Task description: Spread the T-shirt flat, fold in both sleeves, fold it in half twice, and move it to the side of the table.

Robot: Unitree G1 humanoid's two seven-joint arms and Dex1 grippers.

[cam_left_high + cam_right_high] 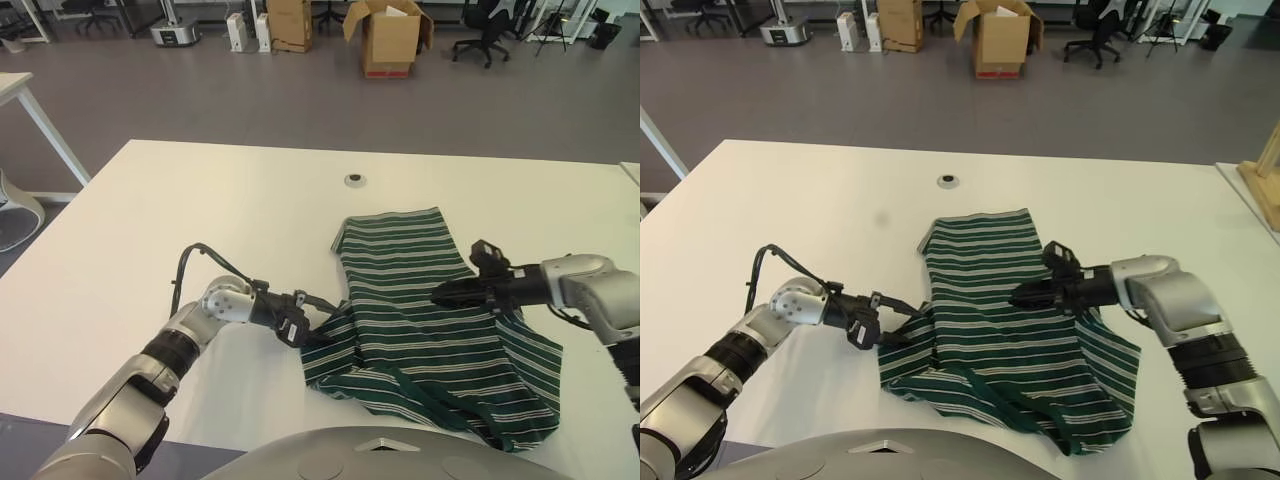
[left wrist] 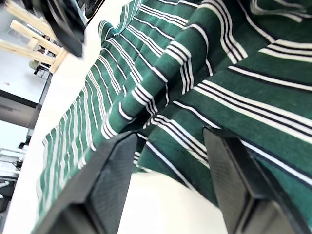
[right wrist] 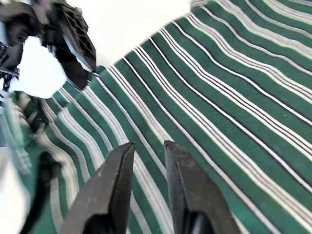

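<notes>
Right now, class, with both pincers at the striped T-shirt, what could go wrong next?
The open left pincer sits at the bunched left edge of the T-shirt, so it may pinch several layers, and pulling would not spread it. The right pincer, over the middle, could snag cloth and worsen the wrinkles.

- Bright, even overhead light is falling on the white rectangular table top, throwing only faint, soft-edged shadows under the black two-finger left gripper.
- In the left wrist view, the bare table between that gripper's fingers is burning out to white, and the fingers are blurring close to the lens.
- Just ahead of the black two-finger right gripper, the green-and-white striped T-shirt is reading sharp. At the left edge of the right wrist view, the cloth is smearing.
</notes>
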